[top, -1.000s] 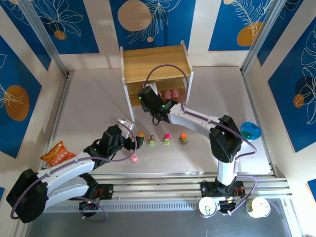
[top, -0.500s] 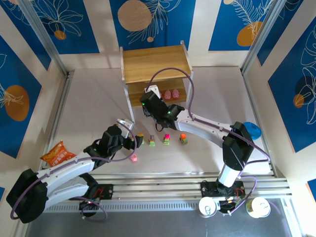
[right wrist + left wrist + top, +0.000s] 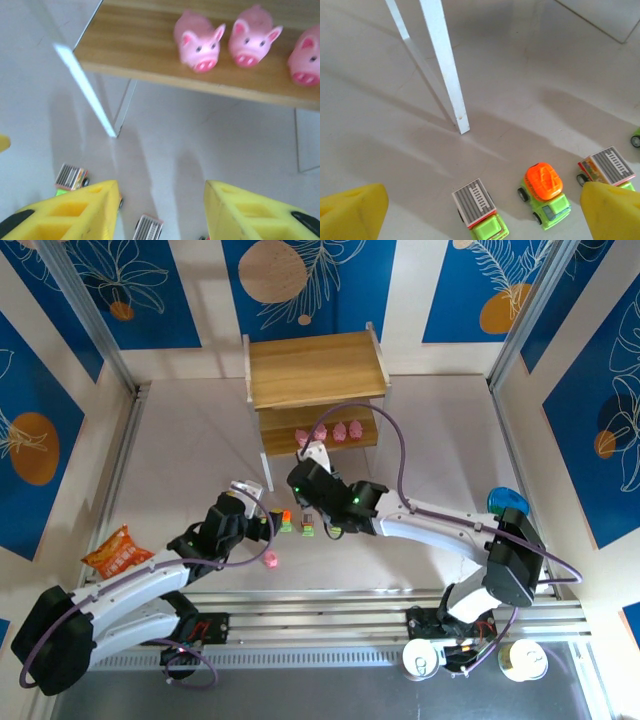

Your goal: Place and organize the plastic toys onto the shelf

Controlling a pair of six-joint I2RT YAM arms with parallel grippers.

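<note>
The wooden shelf (image 3: 315,370) stands at the back, with several pink pig toys (image 3: 339,430) in a row on its lower board (image 3: 150,60). In the right wrist view the nearest pig (image 3: 200,42) faces me. My right gripper (image 3: 312,458) hangs open and empty just in front of the shelf (image 3: 160,200), above the row of little trucks. A grey-topped truck (image 3: 480,210) and an orange-topped truck (image 3: 545,192) lie under my open left gripper (image 3: 484,192), which holds nothing. One pink pig (image 3: 270,560) lies on the table beside the left arm.
A blue cup (image 3: 508,502) stands at the right behind the right arm. An orange snack bag (image 3: 118,550) lies at the left. The shelf's white leg (image 3: 445,65) stands just beyond the trucks. More trucks (image 3: 308,530) sit partly under the right arm.
My right gripper has drawn back out of the lower shelf toward the trucks, and one more pig now stands on the board. The left arm has barely moved.
</note>
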